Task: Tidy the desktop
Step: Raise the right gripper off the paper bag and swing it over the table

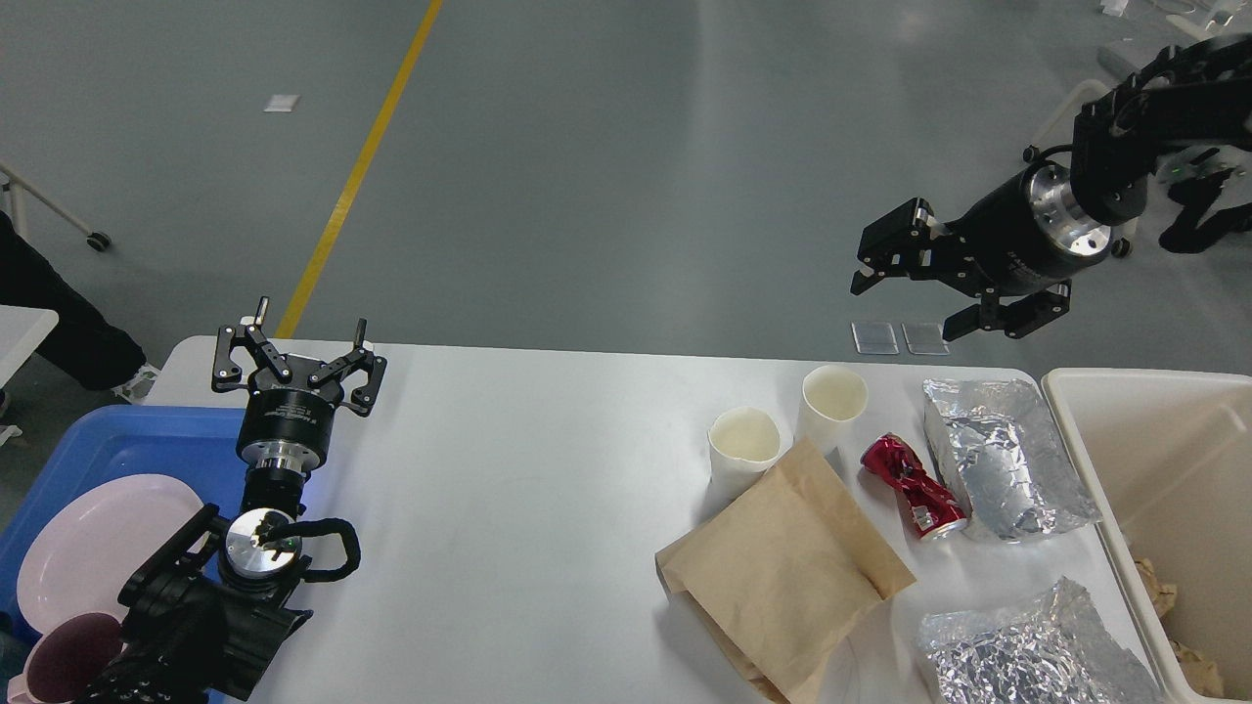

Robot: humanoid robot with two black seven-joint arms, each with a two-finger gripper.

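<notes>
The white desktop (509, 489) fills the lower view. On its right side stand two white paper cups (747, 445) (833, 401), with a brown paper bag (787, 567), a crushed red can (915, 486) and two pieces of crumpled foil (1003, 460) (1037, 650) lying near them. My left gripper (298, 347) is open and empty above the desktop's left end. My right gripper (905, 293) is open and empty, raised beyond the far edge, above and behind the cups and can.
A blue tray (127, 445) at the left holds a pink plate (98, 548) and a pink mug (64, 665). A cream bin (1159, 440) at the right holds crumpled brown paper (1169, 596). A yellow line (362, 166) crosses the grey floor behind.
</notes>
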